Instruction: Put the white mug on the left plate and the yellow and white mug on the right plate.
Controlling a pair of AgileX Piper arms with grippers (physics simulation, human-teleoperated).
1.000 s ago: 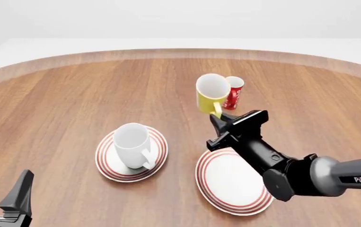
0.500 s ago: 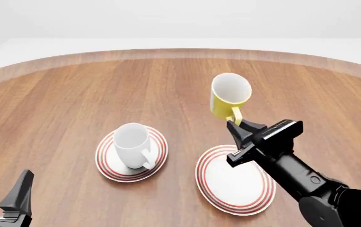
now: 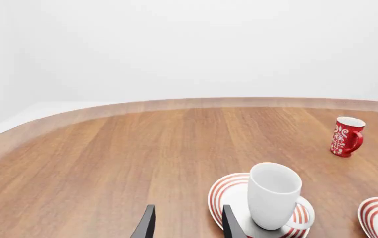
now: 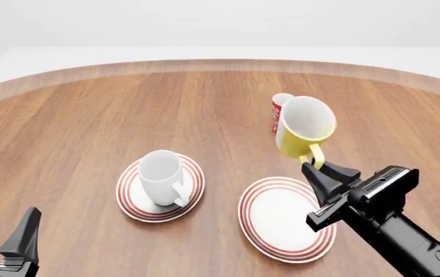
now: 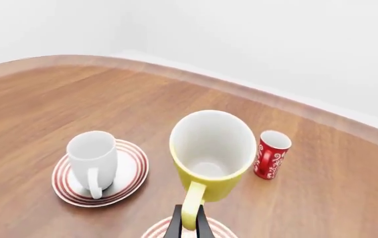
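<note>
Wood-grain table [image 4: 89, 127], smooth and round-edged, carries two flat red-ringed plates: the glossy white mug [image 4: 162, 176] stands on the left plate [image 4: 130, 202], and the right plate [image 4: 270, 225] lies bare. The right gripper [image 4: 318, 167] pinches the handle of the yellow mug [image 4: 304, 131], held tilted in the air at the right plate's 12 o'clock, farther right than half a second ago, uncovering the patterned red mug [image 4: 276, 115]. The left gripper [image 4: 0, 236] sits spread at the left plate's 8 o'clock; no writing is readable.
</note>
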